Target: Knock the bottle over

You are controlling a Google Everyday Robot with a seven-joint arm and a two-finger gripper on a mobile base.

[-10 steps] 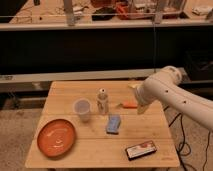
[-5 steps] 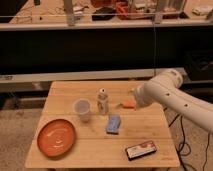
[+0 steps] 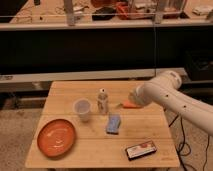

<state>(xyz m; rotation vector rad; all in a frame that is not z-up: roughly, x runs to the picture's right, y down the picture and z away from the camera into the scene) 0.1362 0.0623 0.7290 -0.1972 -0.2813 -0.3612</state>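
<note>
The bottle (image 3: pixel 103 101) stands upright near the middle of the wooden worktop (image 3: pixel 150 131), just beside a translucent cup (image 3: pixel 82 110), so the knock-over is not yet done. The white arm's end effector (image 3: pixel 128 101) hovers on the bottle's far side from the cup, apart from it, and it is nearly closed and still closing. An orange plate (image 3: pixel 56 137), a blue sponge (image 3: pixel 114 125) and a dark packet (image 3: pixel 142 151) share the surface before dim metal shelving (image 3: pixel 100 24).

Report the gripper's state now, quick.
Gripper: nearly closed and still closing; it hangs right of the small clear plastic white-capped bottle, apart from it.
</note>
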